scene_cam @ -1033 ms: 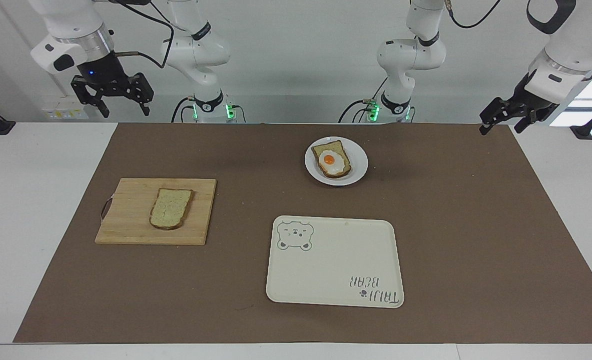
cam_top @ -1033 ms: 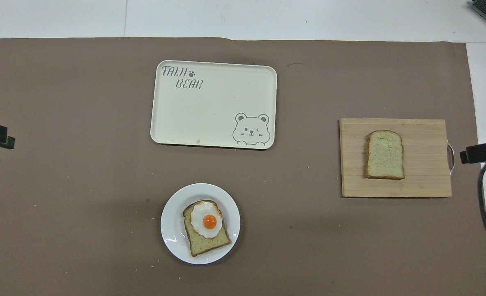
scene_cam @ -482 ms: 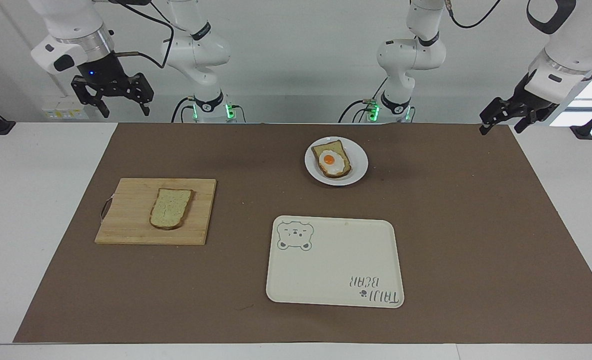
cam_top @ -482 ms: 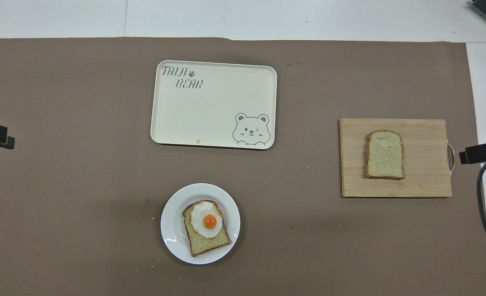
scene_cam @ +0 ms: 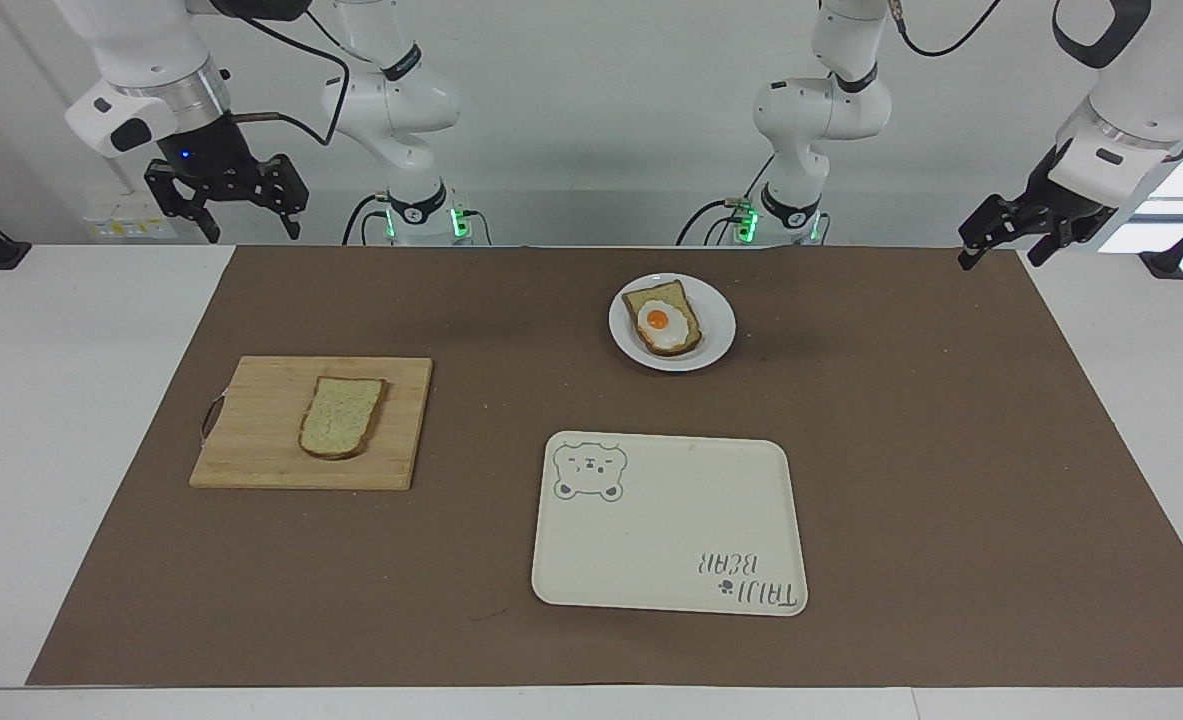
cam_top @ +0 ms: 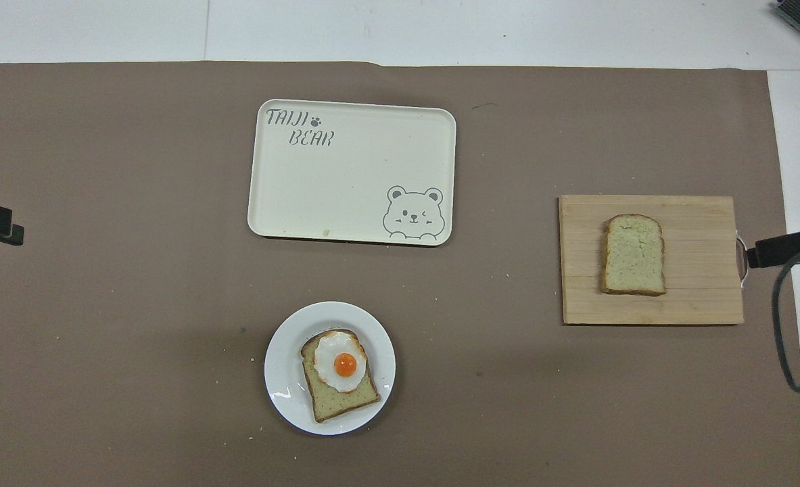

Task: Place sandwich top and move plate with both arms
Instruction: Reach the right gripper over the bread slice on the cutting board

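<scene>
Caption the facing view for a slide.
Plain bread slice on cutting board, egg toast on plate, bear tray nearby; both hands raised.

Two white jointed arms stand at the top of the facing view, with rounded glossy shells and dark grey bands at the joints. Green lights glow at both bases, where black cables gather. The right arm's wrist, upper left of the frame, has a ribbed silver ring, a dark oval button on its white housing and a small blue light above the black right claw [scene_cam: 227, 193]. A black cable loops from it. The left claw [scene_cam: 1013, 232], upper right, is black under a white wrist with a grey button.
</scene>
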